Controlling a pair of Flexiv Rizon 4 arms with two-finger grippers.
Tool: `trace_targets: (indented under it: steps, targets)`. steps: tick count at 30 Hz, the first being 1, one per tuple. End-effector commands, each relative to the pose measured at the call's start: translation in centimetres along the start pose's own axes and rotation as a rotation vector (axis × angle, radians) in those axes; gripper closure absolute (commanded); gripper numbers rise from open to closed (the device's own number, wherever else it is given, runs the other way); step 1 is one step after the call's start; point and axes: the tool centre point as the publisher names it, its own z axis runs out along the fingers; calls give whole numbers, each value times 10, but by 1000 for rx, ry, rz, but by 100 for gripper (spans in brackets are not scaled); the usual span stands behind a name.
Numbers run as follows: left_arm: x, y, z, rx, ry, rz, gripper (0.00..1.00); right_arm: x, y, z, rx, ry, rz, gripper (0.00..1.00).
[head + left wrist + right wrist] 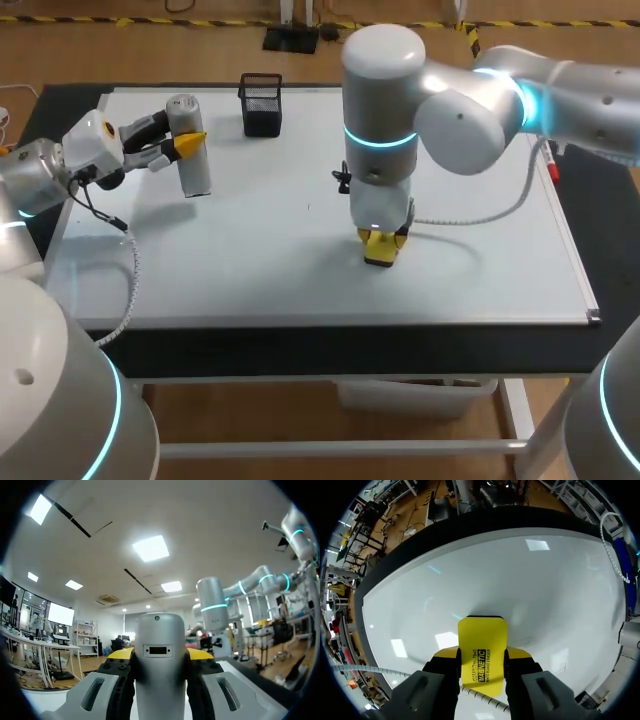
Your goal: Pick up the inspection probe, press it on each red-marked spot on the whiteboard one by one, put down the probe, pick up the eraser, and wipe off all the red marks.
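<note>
The whiteboard [300, 260] covers the table, and I see no red marks on it. My left gripper [187, 146] at the board's back left is shut on the silver cylindrical probe [190, 150], which is held upright above the board. In the left wrist view the probe [160, 665] fills the gap between the fingers [116, 677]. My right gripper [380, 240] points down at the board's middle, shut on the yellow eraser [380, 250]. In the right wrist view the eraser [482, 652] lies flat against the whiteboard [495, 580] between the fingers [444, 667].
A black mesh pen holder [261, 103] stands at the board's back edge, right of the probe. A red marker [551, 165] lies along the board's right edge under my right arm. A white cable [480, 215] trails from the right wrist over the board.
</note>
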Motion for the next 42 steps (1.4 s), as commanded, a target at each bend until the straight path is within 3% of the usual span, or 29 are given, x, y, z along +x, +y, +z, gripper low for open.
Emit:
trace_targets:
  steps: [1, 5, 13, 14, 38, 42]
  targets:
    - [0, 0, 0, 2, -1, 2, 100, 5, -2, -1, 4, -5, -7, 100]
    - [0, 0, 0, 2, -1, 2, 100, 9, -4, -12, -11, -73, -60, 100]
    - [0, 0, 0, 2, -1, 2, 100, 13, -24, -39, 14, -65, -136, 100]
    - [0, 0, 0, 2, -1, 2, 100, 14, -27, -41, 25, -97, -151, 100]
    - [0, 0, 0, 2, -1, 2, 100, 14, -27, -41, 25, -97, -151, 100]
    - [0, 0, 0, 2, -1, 2, 100, 17, -38, -41, 22, -75, -169, 100]
